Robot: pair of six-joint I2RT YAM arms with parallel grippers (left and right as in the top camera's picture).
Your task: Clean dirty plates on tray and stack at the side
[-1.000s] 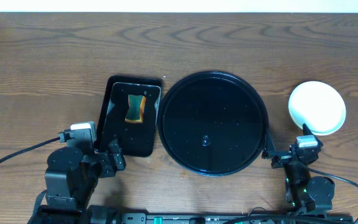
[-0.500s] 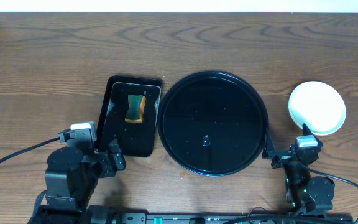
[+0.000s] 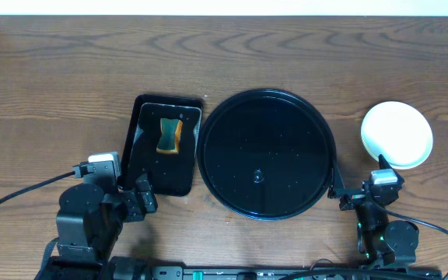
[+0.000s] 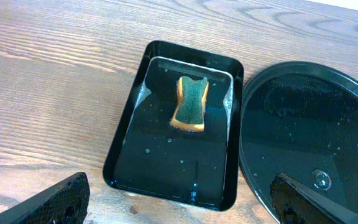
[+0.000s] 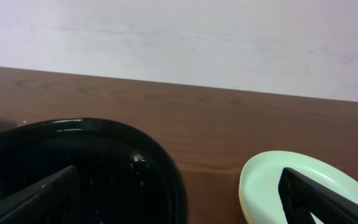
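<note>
Stack of round plastic plates (image 3: 397, 134), mint over yellow, count unclear, sits near one glossy black round tray (image 3: 267, 117); left end effector (image 4: 179, 200) and right end effector (image 5: 182, 199) gape wide, empty.

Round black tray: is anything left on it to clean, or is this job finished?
Looks finished. Done: the tray holds no plates, and the plates sit stacked on the table to its right, the top one streak-free. In hand: nothing; the left gripper and right gripper are open and empty, and the sponge lies in the rectangular tray. Left: nothing visible.
</note>
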